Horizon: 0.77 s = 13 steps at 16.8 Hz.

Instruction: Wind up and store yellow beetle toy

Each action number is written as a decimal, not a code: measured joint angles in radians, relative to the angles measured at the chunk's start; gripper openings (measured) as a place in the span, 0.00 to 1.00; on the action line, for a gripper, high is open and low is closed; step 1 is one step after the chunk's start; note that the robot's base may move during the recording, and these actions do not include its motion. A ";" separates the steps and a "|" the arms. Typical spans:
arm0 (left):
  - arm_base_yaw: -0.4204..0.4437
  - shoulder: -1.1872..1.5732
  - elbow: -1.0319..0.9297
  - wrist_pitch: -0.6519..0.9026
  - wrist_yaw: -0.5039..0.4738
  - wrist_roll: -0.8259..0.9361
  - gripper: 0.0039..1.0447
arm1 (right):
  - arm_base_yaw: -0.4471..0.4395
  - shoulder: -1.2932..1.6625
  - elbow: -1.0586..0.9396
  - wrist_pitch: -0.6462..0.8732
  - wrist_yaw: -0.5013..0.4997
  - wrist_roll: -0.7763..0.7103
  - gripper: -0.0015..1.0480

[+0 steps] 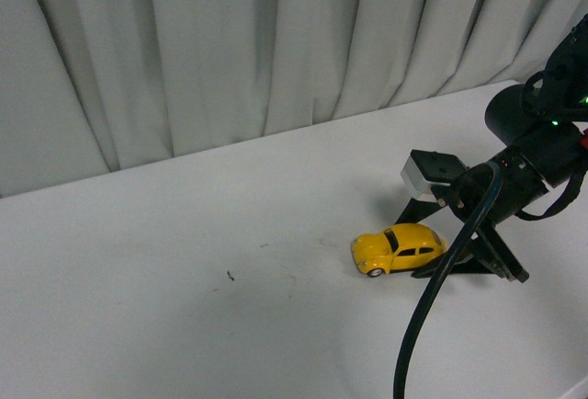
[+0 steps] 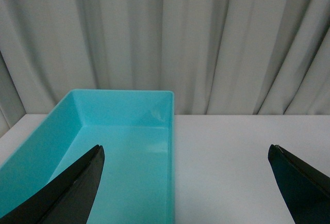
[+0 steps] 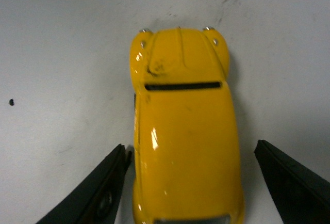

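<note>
Right gripper [image 3: 190, 146]: jaws wide, straddling the yellow beetle toy [image 1: 397, 248], nothing gripped; one finger [image 3: 98, 193] just beside the car's flank, the other apart

Left gripper [image 2: 185, 149]: jaws wide, empty, over the rim of a teal bin [image 2: 124, 115] set against the curtain [image 1: 276, 40]

Front view: toy on its wheels on the white table [image 1: 184, 325], at 4 o'clock from table centre. Dark speck [image 1: 230, 277] at 9 o'clock from it, bare tabletop between. Curtain lines the table's 12 o'clock edge
</note>
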 joint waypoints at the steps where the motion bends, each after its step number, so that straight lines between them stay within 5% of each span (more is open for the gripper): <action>1: 0.000 0.000 0.000 0.000 -0.001 0.000 0.94 | 0.000 0.000 0.002 0.005 -0.002 0.002 0.78; 5: 0.000 0.000 0.000 0.000 0.000 0.000 0.94 | 0.000 0.000 0.005 0.016 -0.003 0.012 0.95; 13: 0.000 0.000 0.000 0.000 0.000 0.000 0.94 | -0.006 0.000 0.002 0.023 -0.007 0.020 0.94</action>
